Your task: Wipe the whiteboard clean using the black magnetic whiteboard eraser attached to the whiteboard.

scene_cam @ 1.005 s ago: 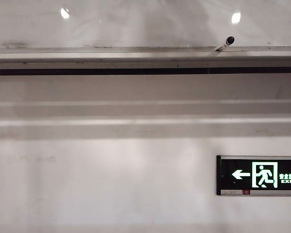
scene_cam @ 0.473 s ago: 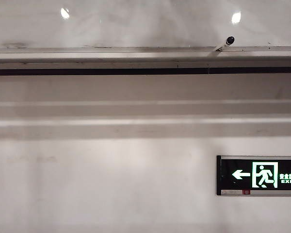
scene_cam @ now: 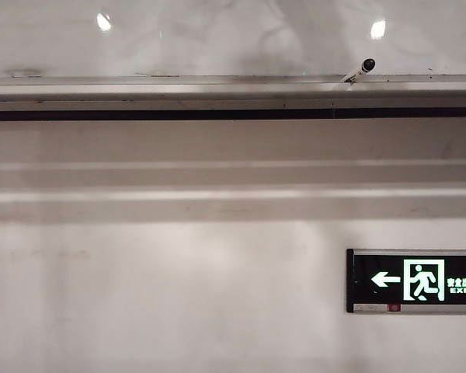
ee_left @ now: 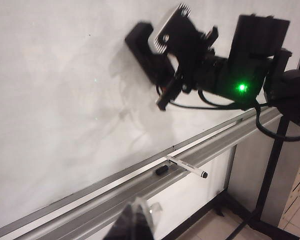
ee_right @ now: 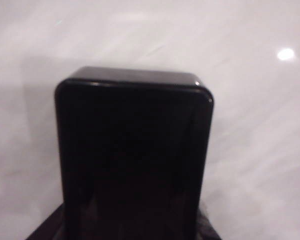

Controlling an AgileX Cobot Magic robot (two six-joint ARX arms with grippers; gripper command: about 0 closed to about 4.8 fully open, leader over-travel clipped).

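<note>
The whiteboard is a glossy white panel above a long silver ledge. In the left wrist view the black eraser lies flat against the board, with my right gripper shut on it. In the right wrist view the eraser fills the middle, with the board behind it and the jaws mostly hidden. My left gripper hangs low in front of the ledge, its dark tips together and holding nothing. The exterior view shows only the board's lower strip and no gripper.
A white marker with a black tip and a small black cap lie on the ledge; the marker also shows in the exterior view. Below the ledge is a matte wall with a green exit sign. A black stand leg rises beside the board.
Faint grey reflections in the board's glossy strip have shifted a little. The ledge, marker and sign are unchanged.
</note>
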